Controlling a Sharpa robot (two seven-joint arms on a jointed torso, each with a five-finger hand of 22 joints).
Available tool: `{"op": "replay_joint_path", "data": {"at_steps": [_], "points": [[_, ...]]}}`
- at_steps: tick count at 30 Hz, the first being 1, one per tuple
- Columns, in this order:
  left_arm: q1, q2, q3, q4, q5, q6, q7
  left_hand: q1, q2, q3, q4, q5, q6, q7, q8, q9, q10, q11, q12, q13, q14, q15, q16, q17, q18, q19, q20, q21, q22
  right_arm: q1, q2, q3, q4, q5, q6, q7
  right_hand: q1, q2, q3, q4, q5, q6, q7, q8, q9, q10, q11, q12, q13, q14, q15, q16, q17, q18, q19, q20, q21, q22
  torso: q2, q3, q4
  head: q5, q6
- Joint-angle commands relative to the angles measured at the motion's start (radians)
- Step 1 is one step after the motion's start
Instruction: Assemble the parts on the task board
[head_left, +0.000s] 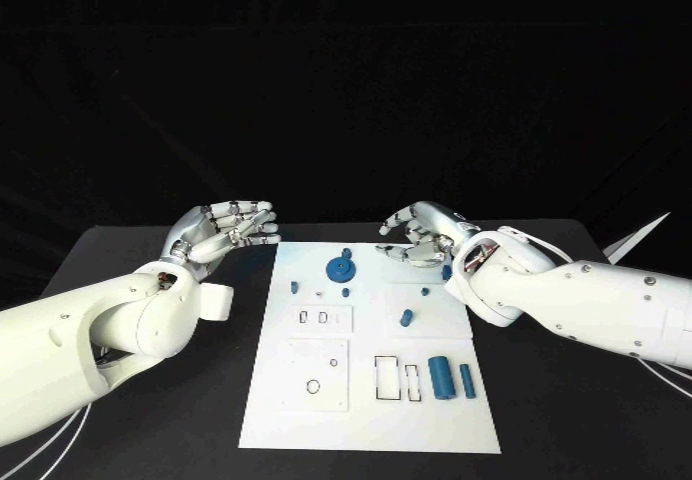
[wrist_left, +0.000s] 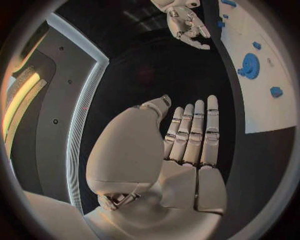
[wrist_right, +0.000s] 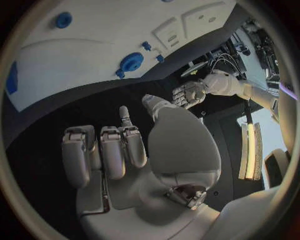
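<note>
Beside the task board (head_left: 368, 400), left hand (head_left: 224, 232) and right hand (head_left: 421, 233) hover empty, fingers apart.

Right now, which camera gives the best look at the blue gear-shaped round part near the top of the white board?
The head view: it looks down on the blue round part and shows its place on the task board. The left wrist view shows it closer but bent near the rim; the right wrist view shows it at a slant.
</note>
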Motion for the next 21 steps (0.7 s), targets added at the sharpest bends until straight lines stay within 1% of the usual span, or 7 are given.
{"op": "replay_joint_path", "data": {"at_steps": [1, 5, 10, 12, 15, 18, 21], "points": [[0.001, 0.004, 0.001, -0.002, 0.002, 0.003, 0.002, -0.017, -0.017, 0.024, -0.016, -0.002, -0.015, 0.020, -0.012, 0.009, -0.010, 0.008, -0.009, 0.008, -0.009, -0.003, -0.009, 0.017, 0.009, 0.004, -0.001, 0.013, 0.014, 0.003, -0.037, -0.001, 0.005, 0.062, 0.042, 0.045, 0.038, -0.010, 0.011, -0.032, -0.029, 0.009, 0.007, 0.021, 0.008, 0.003, 0.006, -0.016, 0.185, 0.103, -0.003, 0.014, 0.279, -0.024, 0.072, 0.004, -0.009, 0.239, -0.004, 0.0040, -0.0075, 0.002, 0.002], [0.001, 0.007, 0.001, -0.005, 0.003, 0.004, 0.003, -0.017, -0.017, 0.024, -0.016, -0.002, -0.015, 0.020, -0.012, 0.009, -0.010, 0.008, -0.009, 0.008, -0.009, -0.003, -0.009, 0.017, 0.009, 0.004, -0.001, 0.013, 0.014, 0.004, -0.089, -0.002, -0.004, 0.106, 0.068, 0.093, 0.073, -0.025, 0.023, -0.057, -0.042, 0.009, 0.008, 0.020, 0.007, 0.000, 0.008, -0.019, 0.182, 0.103, -0.002, 0.014, 0.279, -0.023, 0.071, 0.005, -0.010, 0.239, -0.006, 0.0072, -0.0092, -0.001, -0.002], [0.001, 0.011, 0.000, -0.006, 0.004, 0.005, 0.003, -0.017, -0.017, 0.024, -0.016, -0.002, -0.015, 0.020, -0.012, 0.009, -0.010, 0.008, -0.009, 0.008, -0.009, -0.003, -0.009, 0.017, 0.009, 0.004, -0.001, 0.013, 0.014, -0.002, -0.130, -0.006, -0.021, 0.126, 0.066, 0.124, 0.089, -0.028, 0.033, -0.069, -0.032, 0.005, 0.010, 0.017, 0.005, -0.009, 0.009, -0.028, 0.174, 0.103, -0.001, 0.014, 0.279, -0.022, 0.069, 0.006, -0.015, 0.236, -0.007, 0.0083, -0.0091, -0.011, -0.001], [0.000, 0.011, 0.000, -0.006, 0.004, 0.005, 0.004, -0.017, -0.017, 0.024, -0.016, -0.002, -0.015, 0.020, -0.012, 0.009, -0.010, 0.008, -0.009, 0.008, -0.009, -0.003, -0.009, 0.017, 0.009, 0.004, -0.001, 0.013, 0.014, -0.008, -0.140, -0.007, -0.035, 0.130, 0.066, 0.135, 0.093, -0.030, 0.036, -0.072, -0.028, 0.002, 0.011, 0.015, 0.004, -0.010, 0.010, -0.029, 0.174, 0.103, 0.000, 0.014, 0.279, -0.022, 0.069, 0.006, -0.015, 0.236, -0.006, 0.0103, -0.0126, -0.012, -0.003], [0.000, 0.011, 0.000, -0.007, 0.005, 0.004, 0.005, -0.017, -0.017, 0.025, -0.017, -0.001, -0.015, 0.019, -0.012, 0.009, -0.009, 0.008, -0.008, 0.009, -0.009, -0.003, -0.009, 0.018, 0.009, 0.003, -0.001, 0.013, 0.014, -0.018, -0.147, -0.009, -0.060, 0.133, 0.070, 0.150, 0.097, -0.033, 0.039, -0.076, -0.022, 0.000, 0.012, 0.014, 0.003, -0.010, 0.011, -0.029, 0.174, 0.103, 0.001, 0.014, 0.279, -0.022, 0.069, 0.007, -0.014, 0.237, -0.006, 0.0117, -0.0147, -0.014, -0.004], [0.000, 0.011, 0.000, -0.007, 0.005, 0.004, 0.005, -0.017, -0.017, 0.025, -0.017, -0.001, -0.015, 0.019, -0.012, 0.009, -0.009, 0.008, -0.008, 0.009, -0.009, -0.003, -0.009, 0.018, 0.009, 0.003, -0.001, 0.013, 0.014, -0.028, -0.151, -0.009, -0.079, 0.135, 0.078, 0.160, 0.100, -0.037, 0.040, -0.080, -0.019, -0.001, 0.013, 0.012, 0.002, -0.011, 0.011, -0.030, 0.173, 0.103, 0.001, 0.014, 0.279, -0.023, 0.070, 0.007, -0.013, 0.237, -0.006, 0.0121, -0.0132, -0.017, -0.006], [0.000, 0.011, 0.000, -0.008, 0.005, 0.004, 0.005, -0.017, -0.017, 0.025, -0.017, -0.001, -0.015, 0.019, -0.012, 0.009, -0.009, 0.008, -0.008, 0.009, -0.009, -0.003, -0.009, 0.018, 0.009, 0.003, -0.001, 0.013, 0.014, -0.039, -0.151, -0.010, -0.097, 0.134, 0.088, 0.165, 0.099, -0.044, 0.038, -0.081, -0.017, -0.007, 0.014, 0.009, 0.001, -0.014, 0.013, -0.034, 0.170, 0.103, 0.002, 0.014, 0.279, -0.023, 0.070, 0.008, -0.014, 0.237, -0.006, 0.0101, -0.0112, -0.019, -0.007]]}}
